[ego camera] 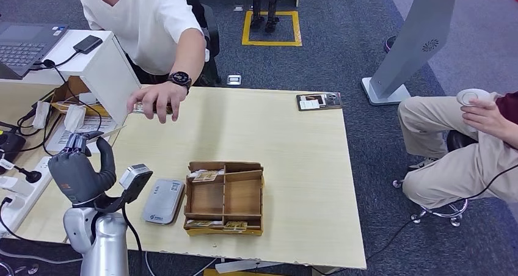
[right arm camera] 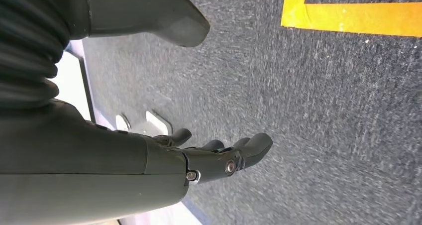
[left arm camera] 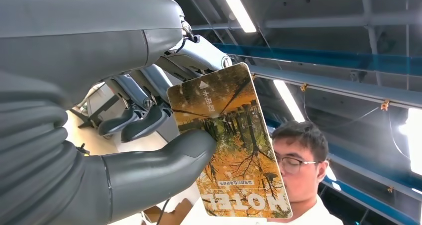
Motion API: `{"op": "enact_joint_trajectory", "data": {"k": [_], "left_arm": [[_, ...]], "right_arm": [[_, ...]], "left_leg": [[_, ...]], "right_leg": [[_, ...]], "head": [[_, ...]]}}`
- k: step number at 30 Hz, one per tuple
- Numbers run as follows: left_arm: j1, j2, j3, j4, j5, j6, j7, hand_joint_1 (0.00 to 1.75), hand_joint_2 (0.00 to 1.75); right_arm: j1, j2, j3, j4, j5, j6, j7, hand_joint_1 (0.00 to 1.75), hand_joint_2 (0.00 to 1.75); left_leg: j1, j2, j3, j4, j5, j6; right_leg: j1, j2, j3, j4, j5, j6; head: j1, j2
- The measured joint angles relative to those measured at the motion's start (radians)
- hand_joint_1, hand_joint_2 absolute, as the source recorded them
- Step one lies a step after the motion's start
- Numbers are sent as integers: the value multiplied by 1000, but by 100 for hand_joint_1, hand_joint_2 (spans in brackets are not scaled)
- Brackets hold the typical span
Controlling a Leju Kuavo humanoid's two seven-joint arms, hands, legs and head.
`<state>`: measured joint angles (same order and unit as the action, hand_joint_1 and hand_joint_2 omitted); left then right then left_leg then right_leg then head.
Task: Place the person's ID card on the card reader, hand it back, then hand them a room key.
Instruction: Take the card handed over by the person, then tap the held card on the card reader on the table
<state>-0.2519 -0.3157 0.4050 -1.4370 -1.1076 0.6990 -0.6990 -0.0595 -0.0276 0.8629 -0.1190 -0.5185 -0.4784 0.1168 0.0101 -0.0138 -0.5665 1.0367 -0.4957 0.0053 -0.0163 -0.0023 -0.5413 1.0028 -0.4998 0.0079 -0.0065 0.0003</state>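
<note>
While the room key (left arm camera: 229,150) is pinched between the thumb and the darker fingers of the left robot hand (ego camera: 79,169), the last step of the task appears to be in hand: passing the key to the person. In the left wrist view the card is seen printed with an autumn forest and the word HOTEL, and the person's face is seen beyond it. In the head view the left robot hand is raised over the near left part of the tabletop (ego camera: 287,135), just beside the card reader (ego camera: 164,201), whose top carries no card. The person's hand (ego camera: 156,102) is stretched out over the far left of the tabletop, with what is judged to be a HOTEL card (ego camera: 142,108) held in its fingers. A wooden card tray (ego camera: 225,198) stands to the right of the reader, with cards in some compartments.

The right robot hand (right arm camera: 219,158) hangs toward the carpet, fingers loosely apart and nothing held.

For the next move, the key would have to be carried forward toward the person's hand, which is well apart from it now. The pinch should be loosened only once the card is taken; a thin card so held could slip if tilted.
</note>
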Motion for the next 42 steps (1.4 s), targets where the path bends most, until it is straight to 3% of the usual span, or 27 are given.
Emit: {"op": "enact_joint_trajectory", "data": {"k": [14, 26, 35, 42], "left_arm": [[1, 0, 18, 8, -27, 0, 0, 175, 175], [6, 4, 235, 30, -234, 0, 20, 175, 175], [43, 34, 282, 58, -287, 0, 146, 175, 175], [111, 98, 228, 145, -303, 0, 227, 175, 175]], "right_arm": [[-3, -2, 33, 0, 8, -2, -2, 0, 175], [-3, -2, 63, 0, -6, -8, -7, 0, 175], [-3, -2, 72, 0, -22, -10, -7, 0, 175], [-3, -2, 84, 0, -29, -16, -19, 0, 175]], "left_leg": [[0, 0, 0, 0, 0, 0], [0, 0, -1, 0, 0, 0], [0, 0, -1, 0, 0, 0], [0, 0, -2, 0, 0, 0]], "right_leg": [[0, 0, 0, 0, 0, 0], [0, 0, -1, 0, 0, 0], [0, 0, -1, 0, 0, 0], [0, 0, -2, 0, 0, 0]], "head": [[0, 0], [0, 0], [0, 0], [0, 0]]}}
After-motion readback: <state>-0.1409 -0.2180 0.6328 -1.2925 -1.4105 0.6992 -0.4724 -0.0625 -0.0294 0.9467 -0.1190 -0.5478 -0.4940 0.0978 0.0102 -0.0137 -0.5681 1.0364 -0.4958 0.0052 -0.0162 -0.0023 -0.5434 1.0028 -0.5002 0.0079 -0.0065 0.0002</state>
